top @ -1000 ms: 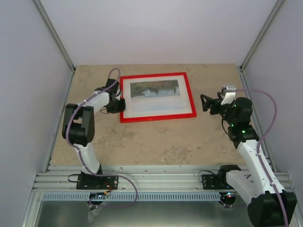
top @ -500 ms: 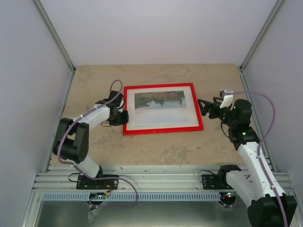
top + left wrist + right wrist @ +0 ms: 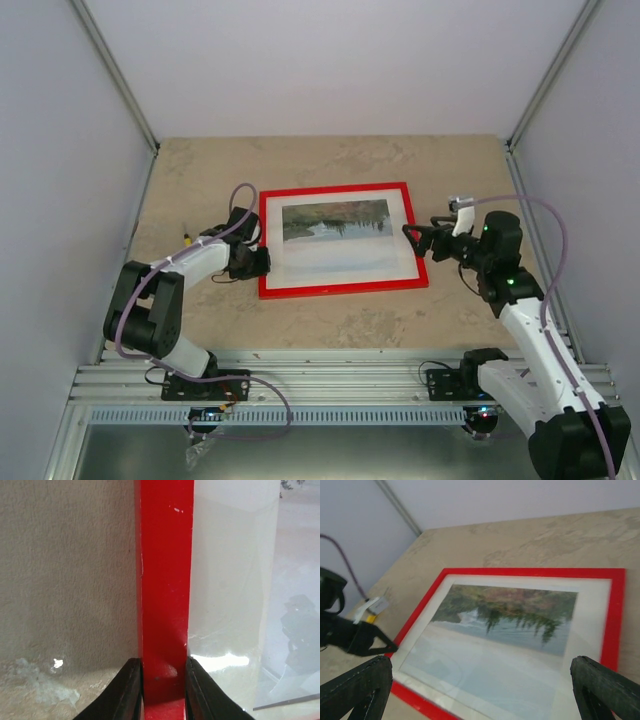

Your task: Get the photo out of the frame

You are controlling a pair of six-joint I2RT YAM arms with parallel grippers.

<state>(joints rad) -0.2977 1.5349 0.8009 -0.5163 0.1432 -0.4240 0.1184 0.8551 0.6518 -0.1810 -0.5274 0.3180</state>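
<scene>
The red frame [image 3: 340, 288] lies face up and flat on the table, with the photo [image 3: 335, 232] inside it behind a white mat. My left gripper [image 3: 262, 262] is shut on the frame's left rail; in the left wrist view both fingers [image 3: 129, 690] press the sides of the red rail [image 3: 165, 580]. My right gripper [image 3: 412, 240] is open and empty, held at the frame's right rail, well above it. The right wrist view looks across the photo [image 3: 500, 630] and frame [image 3: 617, 615] between wide-spread fingertips [image 3: 605, 690].
The frame sits mid-table on a beige stone-patterned top [image 3: 340, 320]. Grey walls close the left, right and back sides. A small yellow object lies on the table near the left arm. A metal rail [image 3: 330, 385] runs along the near edge.
The frame has been slid toward the near edge by the left gripper. The right gripper has moved left and forward, from beside the frame to its right rail.
</scene>
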